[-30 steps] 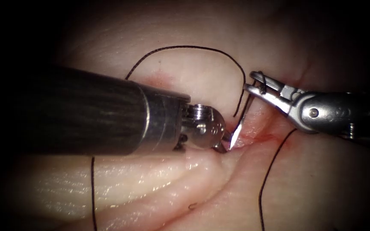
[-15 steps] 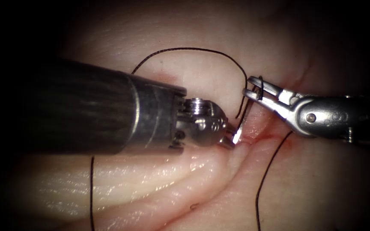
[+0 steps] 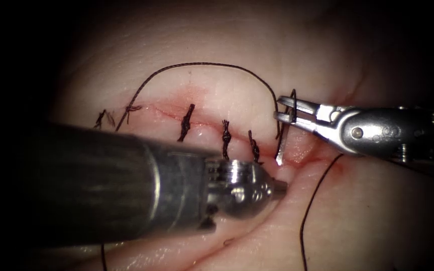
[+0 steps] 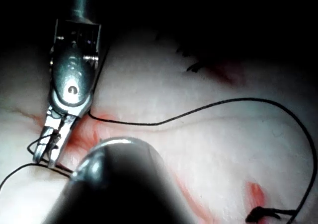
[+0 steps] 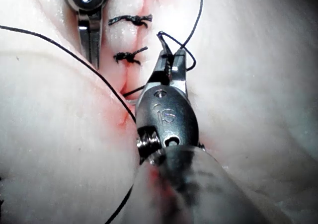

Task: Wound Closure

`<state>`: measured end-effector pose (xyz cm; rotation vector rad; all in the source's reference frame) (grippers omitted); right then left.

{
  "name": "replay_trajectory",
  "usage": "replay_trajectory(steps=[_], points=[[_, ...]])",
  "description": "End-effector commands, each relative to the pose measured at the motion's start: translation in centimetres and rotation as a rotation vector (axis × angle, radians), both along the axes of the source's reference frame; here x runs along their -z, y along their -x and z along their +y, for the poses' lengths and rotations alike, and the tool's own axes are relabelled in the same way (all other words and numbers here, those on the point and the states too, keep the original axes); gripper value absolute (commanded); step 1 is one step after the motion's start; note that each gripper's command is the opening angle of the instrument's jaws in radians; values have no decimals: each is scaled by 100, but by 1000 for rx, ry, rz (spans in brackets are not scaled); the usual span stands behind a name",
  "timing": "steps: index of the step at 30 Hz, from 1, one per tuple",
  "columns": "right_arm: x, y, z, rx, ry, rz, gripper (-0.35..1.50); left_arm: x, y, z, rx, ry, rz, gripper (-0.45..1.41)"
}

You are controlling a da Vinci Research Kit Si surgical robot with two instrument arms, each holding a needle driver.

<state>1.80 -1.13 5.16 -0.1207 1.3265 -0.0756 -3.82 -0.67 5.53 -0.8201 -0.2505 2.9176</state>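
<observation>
Steel jaws of the right tool [image 3: 283, 110] stand parted at the needle's blunt end, where the thread [image 3: 202, 64] joins. The needle hangs almost straight down from them, and its bright point sits at the right end of the cut [image 3: 297, 159], by a smear of red fluid [image 3: 310, 161]. Whether the point touches the tissue [image 3: 237, 40] or hangs just clear of it is hard to judge; the needle's curve cannot be made out from this angle.

From the needle's end the thread arcs up and leftward over the tissue above the cut, then comes down past the left stitches and behind the left tool's shaft. Three knotted stitches [image 3: 225, 136] cross the cut between there and the needle. Another strand runs down the tissue on the right and is cut off by the picture's edge.

The left tool [image 3: 276, 185] lies low across the front, its dark shaft covering the tissue below the cut. Its jaws look pressed together with nothing between them, a little below the needle's point. In the right wrist view these jaws [image 5: 90, 35] also appear closed and empty, beside the stitches.

In the left wrist view the right tool [image 4: 53, 143] is seen from the other side with a loop of thread round its tip; the needle is hard to pick out there.
</observation>
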Motion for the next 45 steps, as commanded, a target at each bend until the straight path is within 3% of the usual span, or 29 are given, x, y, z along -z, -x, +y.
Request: replay_trajectory(steps=[1,14,34,45], points=[[-4,-9,3,-3,-2,6,-35,-8,4,0,-1,5,0,-3],[3,-4,24,-24,-51,19,-35,-42,-28,-1,12,17,10,-5],[-4,-8,25,-84,-128,51,-35,-41,-23,-12,20,4,5,-6],[-16,-4,34,-104,-441,4,-35,-47,-21,-16,26,4,6,-6]])
